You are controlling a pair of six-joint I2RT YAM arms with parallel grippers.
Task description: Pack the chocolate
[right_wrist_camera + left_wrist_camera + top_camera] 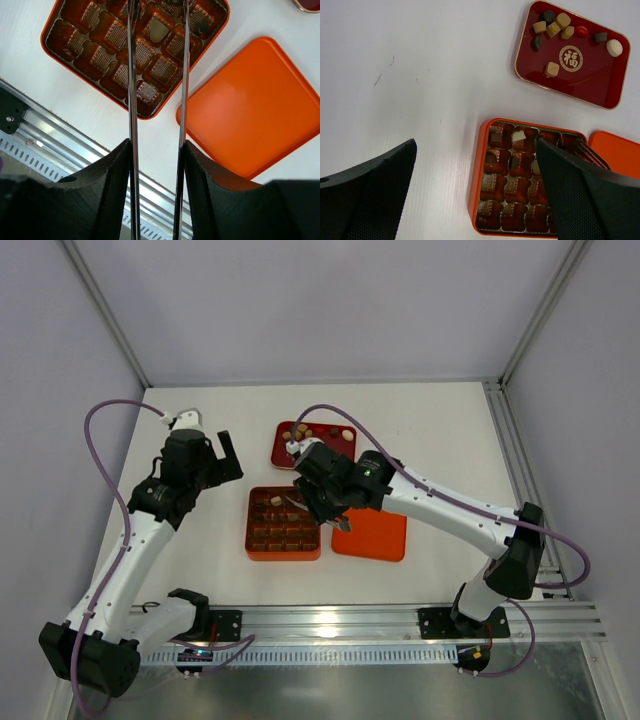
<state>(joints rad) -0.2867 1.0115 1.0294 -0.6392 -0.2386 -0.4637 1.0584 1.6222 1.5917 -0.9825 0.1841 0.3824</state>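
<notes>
We see the L hand (pixel 476 145) spread as wide as it goes w/ nothing between its fingers. It hangs over the white tabletop (pixel 395 50), just left of the orange box (pixel 474 200).

The R hand (pixel 156 147) is partly closed on a pair of metal tweezers (pixel 133 90). The black fingers press the two tines from either side, and the tines stay apart, running out over the box cells. The tine tips leave the top edge of the R wrist view, so we can't tell if anything sits between them.

Most of the chocolate (pixel 551 69) lies loose in the red tray (pixel 590 85) beyond the box: approx. nine pcs in tan, dark & cream, mostly bunched at one end. A few pcs are in the box — a dark one and a cream one in the far row, and probably two more in the next row, though the glare on the liner makes that unsure. Most of the remaining cells show only the ribbed liner.

A flat orange lid (pixel 250 105) lies on the tabletop just beside the box on its R side.
</notes>
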